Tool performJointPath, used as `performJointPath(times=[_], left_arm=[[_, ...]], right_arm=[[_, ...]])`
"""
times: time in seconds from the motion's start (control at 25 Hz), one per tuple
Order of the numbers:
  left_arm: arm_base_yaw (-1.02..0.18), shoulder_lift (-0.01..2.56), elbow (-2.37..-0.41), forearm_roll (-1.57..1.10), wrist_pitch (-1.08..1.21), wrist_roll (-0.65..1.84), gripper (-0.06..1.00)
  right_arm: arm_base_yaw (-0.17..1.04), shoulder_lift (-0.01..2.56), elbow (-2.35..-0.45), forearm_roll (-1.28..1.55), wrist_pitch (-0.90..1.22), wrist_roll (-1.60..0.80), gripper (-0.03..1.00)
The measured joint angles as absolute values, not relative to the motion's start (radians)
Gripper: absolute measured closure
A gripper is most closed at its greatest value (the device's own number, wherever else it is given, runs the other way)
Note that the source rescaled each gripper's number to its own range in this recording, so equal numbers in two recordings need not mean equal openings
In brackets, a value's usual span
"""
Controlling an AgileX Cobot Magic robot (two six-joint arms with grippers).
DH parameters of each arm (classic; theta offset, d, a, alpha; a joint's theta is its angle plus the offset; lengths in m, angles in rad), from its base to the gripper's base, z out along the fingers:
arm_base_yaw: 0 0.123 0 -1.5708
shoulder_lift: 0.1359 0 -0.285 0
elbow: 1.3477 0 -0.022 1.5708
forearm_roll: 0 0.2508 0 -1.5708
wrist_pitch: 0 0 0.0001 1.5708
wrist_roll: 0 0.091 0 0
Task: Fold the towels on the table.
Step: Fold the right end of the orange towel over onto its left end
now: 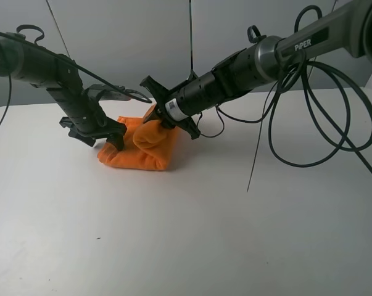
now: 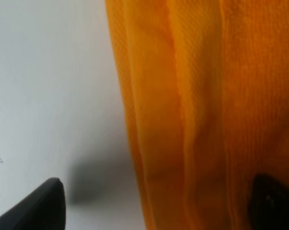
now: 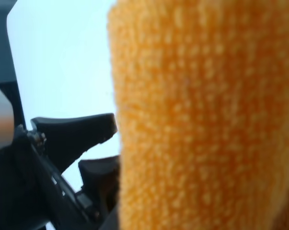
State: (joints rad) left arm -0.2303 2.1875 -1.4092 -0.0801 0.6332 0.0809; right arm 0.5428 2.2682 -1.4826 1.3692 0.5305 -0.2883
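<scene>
The bright orange towel (image 1: 145, 148) lies bunched in a thick fold on the white table (image 1: 192, 228), left of the middle. My left gripper (image 1: 104, 139) is down at the towel's left edge. It is open, with one fingertip (image 2: 41, 208) over bare table and the other over the cloth (image 2: 192, 120). My right gripper (image 1: 157, 121) reaches in from the right and is shut on a raised fold of the towel at its far side. That fold (image 3: 202, 120) fills the right wrist view and hides the right fingers.
Black cables (image 1: 309, 123) loop from the right arm down onto the table at the right. The left arm's black gripper parts (image 3: 67, 136) show beside the cloth in the right wrist view. A grey wall stands behind the table.
</scene>
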Motion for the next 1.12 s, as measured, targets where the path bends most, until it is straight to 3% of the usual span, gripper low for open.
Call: performJointPath(times=[0.72,1.12], left_arm=[[-0.230,2.187,-1.409,-0.080,0.629,0.081,-0.04],[-0.165,1.985,-1.409,-0.080,0.684,0.081,-0.04]], right_arm=[[0.570,2.318,-1.489,1.348,0.510,-0.304,0.90],[0.570,2.318,-1.489,1.325,0.525,-0.304,0.90]])
